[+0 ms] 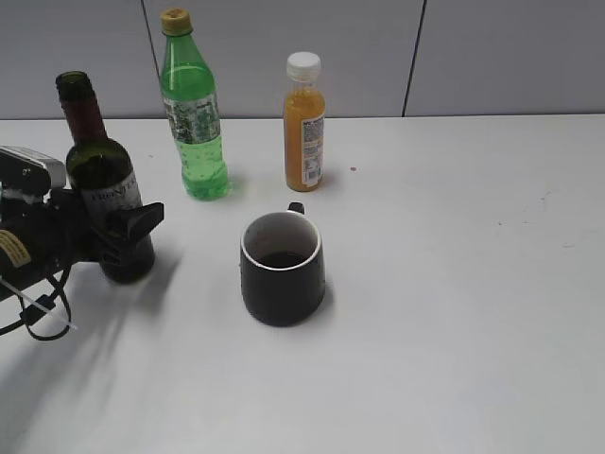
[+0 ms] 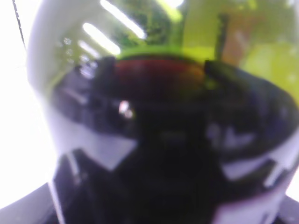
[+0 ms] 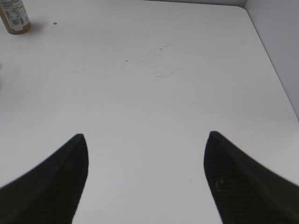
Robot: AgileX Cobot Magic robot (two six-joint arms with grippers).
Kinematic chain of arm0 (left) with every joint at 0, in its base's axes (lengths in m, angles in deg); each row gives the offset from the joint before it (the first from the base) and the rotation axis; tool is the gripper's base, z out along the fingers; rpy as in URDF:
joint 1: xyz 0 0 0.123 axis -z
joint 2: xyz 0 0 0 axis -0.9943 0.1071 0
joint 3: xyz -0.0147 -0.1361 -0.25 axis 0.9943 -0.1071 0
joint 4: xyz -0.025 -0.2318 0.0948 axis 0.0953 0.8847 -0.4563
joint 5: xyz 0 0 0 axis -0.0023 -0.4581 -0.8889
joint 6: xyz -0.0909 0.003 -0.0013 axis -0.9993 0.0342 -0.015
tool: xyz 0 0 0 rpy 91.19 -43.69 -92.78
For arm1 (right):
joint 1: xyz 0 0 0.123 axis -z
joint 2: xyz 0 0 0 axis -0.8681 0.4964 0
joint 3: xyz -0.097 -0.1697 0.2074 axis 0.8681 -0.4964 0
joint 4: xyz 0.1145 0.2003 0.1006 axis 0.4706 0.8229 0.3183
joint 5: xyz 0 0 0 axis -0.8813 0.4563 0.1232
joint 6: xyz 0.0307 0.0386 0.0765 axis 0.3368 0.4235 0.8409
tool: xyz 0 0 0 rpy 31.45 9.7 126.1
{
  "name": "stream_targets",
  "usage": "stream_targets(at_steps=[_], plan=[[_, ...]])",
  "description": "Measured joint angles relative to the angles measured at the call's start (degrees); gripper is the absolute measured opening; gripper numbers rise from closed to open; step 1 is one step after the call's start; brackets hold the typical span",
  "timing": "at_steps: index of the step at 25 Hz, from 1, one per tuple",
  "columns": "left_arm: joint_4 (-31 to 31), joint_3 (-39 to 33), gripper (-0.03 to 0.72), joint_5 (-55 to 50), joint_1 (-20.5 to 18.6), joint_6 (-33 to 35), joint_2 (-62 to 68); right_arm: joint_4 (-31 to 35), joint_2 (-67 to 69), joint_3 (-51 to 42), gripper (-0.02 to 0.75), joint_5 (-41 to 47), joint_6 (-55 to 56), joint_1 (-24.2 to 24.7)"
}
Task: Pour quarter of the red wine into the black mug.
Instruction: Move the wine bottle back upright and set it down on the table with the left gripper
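Observation:
The red wine bottle (image 1: pixel 95 161) stands upright on the white table at the left, dark glass with a dark red foil neck. My left gripper (image 1: pixel 125 235) is shut around its lower body; one black finger shows in front of it. In the left wrist view the bottle (image 2: pixel 154 116) fills the frame, blurred, with red liquid showing. The black mug (image 1: pixel 282 270) stands at the middle of the table to the right of the bottle, handle to the back, with dark liquid at its bottom. My right gripper (image 3: pixel 145 140) is open and empty over bare table; it does not show in the exterior view.
A bright green plastic bottle (image 1: pixel 194 123) and a small orange juice bottle (image 1: pixel 304 128) stand behind the mug; the juice bottle also shows in the right wrist view (image 3: pixel 14 16). The table's right edge (image 3: pixel 271 70) runs next to a grey wall.

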Motion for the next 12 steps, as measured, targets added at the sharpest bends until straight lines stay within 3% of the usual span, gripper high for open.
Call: stream_targets(at_steps=[2, 6, 12], plan=[[-0.25, 0.0, 0.548, 0.0, 0.0, 0.0, 0.0, 0.0, 0.0, 0.0, 0.587, 0.0, 0.0, 0.0], [-0.27, 0.0, 0.664, 1.89, 0.0, -0.88, -0.07, 0.0, 0.0, 0.0, 0.587, 0.0, 0.0, 0.0], [-0.01, -0.76, 0.672, 1.9, 0.0, -1.1, -3.11, 0.0, 0.0, 0.0, 0.587, 0.0, 0.0, 0.0]])
